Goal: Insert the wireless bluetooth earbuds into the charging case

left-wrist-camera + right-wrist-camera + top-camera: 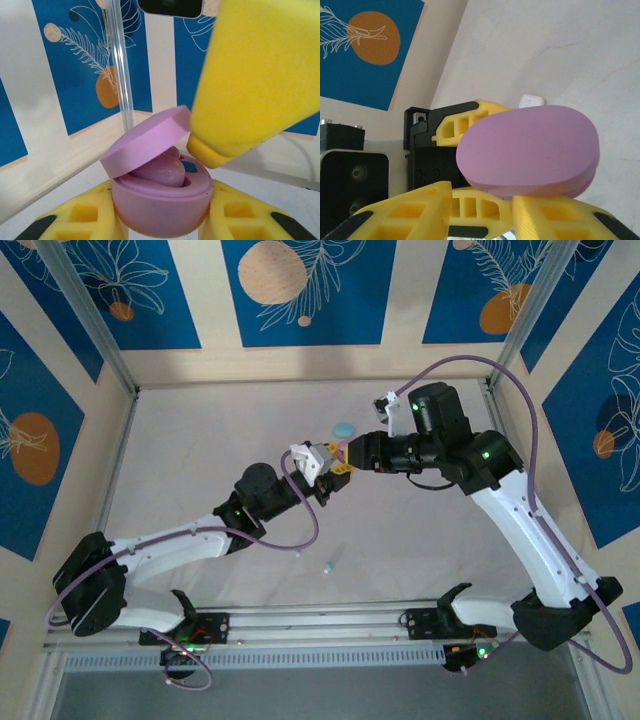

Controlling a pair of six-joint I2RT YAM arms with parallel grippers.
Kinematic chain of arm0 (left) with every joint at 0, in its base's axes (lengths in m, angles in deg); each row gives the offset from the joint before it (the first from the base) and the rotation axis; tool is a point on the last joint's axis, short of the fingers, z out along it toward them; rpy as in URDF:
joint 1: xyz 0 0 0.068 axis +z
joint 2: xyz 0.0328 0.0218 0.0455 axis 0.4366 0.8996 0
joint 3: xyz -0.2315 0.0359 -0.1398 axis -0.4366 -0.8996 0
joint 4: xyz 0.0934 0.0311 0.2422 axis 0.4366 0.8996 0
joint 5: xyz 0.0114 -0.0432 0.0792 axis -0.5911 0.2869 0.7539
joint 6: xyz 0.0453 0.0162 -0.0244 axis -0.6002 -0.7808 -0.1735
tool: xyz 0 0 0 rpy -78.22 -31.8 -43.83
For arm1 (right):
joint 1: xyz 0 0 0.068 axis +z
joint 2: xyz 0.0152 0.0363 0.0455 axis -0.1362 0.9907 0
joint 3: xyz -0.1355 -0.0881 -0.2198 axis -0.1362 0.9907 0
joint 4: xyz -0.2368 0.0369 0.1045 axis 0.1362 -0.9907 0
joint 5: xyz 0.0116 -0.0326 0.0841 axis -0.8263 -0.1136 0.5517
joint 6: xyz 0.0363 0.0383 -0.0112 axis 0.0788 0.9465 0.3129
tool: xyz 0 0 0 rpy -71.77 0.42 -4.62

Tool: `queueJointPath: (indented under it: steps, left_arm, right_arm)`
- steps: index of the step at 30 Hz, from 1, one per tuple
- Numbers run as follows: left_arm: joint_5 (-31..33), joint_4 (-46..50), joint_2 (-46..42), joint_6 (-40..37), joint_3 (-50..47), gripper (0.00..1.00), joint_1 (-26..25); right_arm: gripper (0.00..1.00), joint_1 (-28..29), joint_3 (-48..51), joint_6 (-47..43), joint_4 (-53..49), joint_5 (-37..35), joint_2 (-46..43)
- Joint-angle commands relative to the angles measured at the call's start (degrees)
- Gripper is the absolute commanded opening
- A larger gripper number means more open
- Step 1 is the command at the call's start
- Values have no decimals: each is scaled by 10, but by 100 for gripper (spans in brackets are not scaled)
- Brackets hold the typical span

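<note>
Earbud, pink, sits inside the half-open pink case that the left gripper fingers clamp, right gripper at its lid, possibly touching, its fingers partly open.

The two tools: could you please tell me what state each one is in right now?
Left tool: closed on the pink charging case.
Right tool: beside the case; partly open.
</note>
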Motion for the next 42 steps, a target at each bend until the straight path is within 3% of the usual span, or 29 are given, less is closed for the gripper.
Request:
queueJointPath:
  steps: [1, 10, 14, 17, 21, 25, 30, 35, 39, 42]
  left_arm:
    - [-9, -35, -3, 7, -1, 21, 4]
    - [-11, -32, -14, 4, -12, 21, 5]
    - [-18, -31, -24, 5, -18, 21, 5]
    - [-30, -38, -29, 10, -20, 21, 4]
    - [-45, -65, -36, 25, -25, 22, 4]
    - [-48, -76, -39, 35, -23, 23, 5]
    - [-49, -93, -34, 54, -21, 23, 11]
    - [-58, -116, -25, 80, -19, 23, 20]
    - [-74, -116, -20, 88, -12, 23, 24]
    - [-86, -108, -16, 93, -7, 23, 26]
  right_arm:
    - [35, -4, -7, 7, 1, 9, -21]
    - [30, -25, 27, 15, 56, -31, -73]
    - [39, -56, 40, 30, 65, -42, -71]
    - [49, -90, 54, 53, 73, 9, -53]
    - [60, -137, 96, 119, 139, 180, -28]
    - [64, -145, 132, 152, 197, 271, -24]
    - [64, -155, 161, 167, 226, 350, -25]
    - [56, -162, 194, 211, 271, 425, -17]
    - [45, -162, 201, 219, 285, 440, -11]
    - [43, -163, 205, 233, 308, 450, -9]
